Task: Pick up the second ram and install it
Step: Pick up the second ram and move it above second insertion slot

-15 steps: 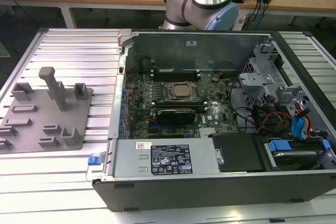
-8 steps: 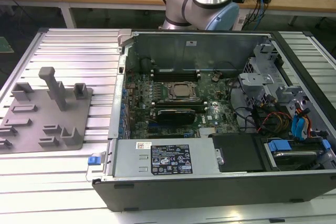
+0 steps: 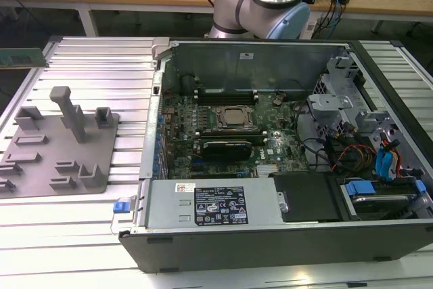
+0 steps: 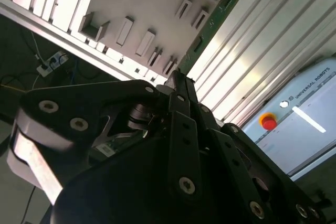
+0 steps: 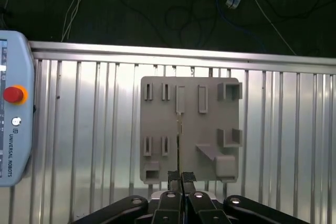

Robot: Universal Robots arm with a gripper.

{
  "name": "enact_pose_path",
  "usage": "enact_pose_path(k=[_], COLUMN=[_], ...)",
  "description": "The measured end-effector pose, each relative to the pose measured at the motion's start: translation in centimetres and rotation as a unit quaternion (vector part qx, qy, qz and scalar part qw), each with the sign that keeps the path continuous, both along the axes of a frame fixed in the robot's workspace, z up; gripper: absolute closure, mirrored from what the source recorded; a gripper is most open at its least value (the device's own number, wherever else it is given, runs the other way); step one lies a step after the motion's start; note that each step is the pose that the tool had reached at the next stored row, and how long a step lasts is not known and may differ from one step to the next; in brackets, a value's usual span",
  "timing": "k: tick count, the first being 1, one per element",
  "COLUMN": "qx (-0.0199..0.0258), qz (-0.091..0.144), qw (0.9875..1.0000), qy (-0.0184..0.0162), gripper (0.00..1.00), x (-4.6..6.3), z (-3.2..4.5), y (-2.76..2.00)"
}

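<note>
The second ram [image 4: 215, 22], a thin green board, sticks out from the tip of my gripper [image 4: 176, 74], which is shut on the middle of it. In the first wrist view the ram [image 5: 179, 140] shows edge-on as a thin line running out from the closed gripper [image 5: 180, 174], above the grey pegged tray [image 5: 210, 124]. In the exterior view the green ram [image 3: 20, 57] hangs at the far left edge, beyond the tray [image 3: 40, 160]. The open computer case [image 3: 270, 235] lies to the exterior view's right, with the silver processor [image 3: 233, 118] in the middle of its board.
Long black memory slots [image 3: 226, 91] run just behind the processor. Case walls, a drive cage [image 3: 338, 109] and cables crowd the exterior view's right side. A teach pendant [image 5: 13, 129] lies on the ribbed aluminium table [image 5: 94, 145]. Floor cables run past the table edge.
</note>
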State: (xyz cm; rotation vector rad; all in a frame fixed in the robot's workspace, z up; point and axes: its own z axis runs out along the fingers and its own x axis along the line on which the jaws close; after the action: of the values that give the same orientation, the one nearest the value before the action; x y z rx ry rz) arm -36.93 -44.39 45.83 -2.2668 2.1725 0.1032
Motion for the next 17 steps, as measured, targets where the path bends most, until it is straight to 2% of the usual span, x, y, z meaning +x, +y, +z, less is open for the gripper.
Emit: enact_pose_path(k=[4, 8, 12, 17], qx=[0.0, 0.0, 0.0, 0.0], qz=[0.0, 0.0, 0.0, 0.0], qw=[1.0, 1.0, 1.0, 1.0], qy=[0.0001, 0.0001, 0.0002, 0.0002], gripper=[0.91, 0.91, 0.91, 0.91], x=[1.5, 4.1, 5.5, 8.1], z=[-0.01, -0.01, -0.01, -0.01], y=[0.0, 0.0, 0.0, 0.0])
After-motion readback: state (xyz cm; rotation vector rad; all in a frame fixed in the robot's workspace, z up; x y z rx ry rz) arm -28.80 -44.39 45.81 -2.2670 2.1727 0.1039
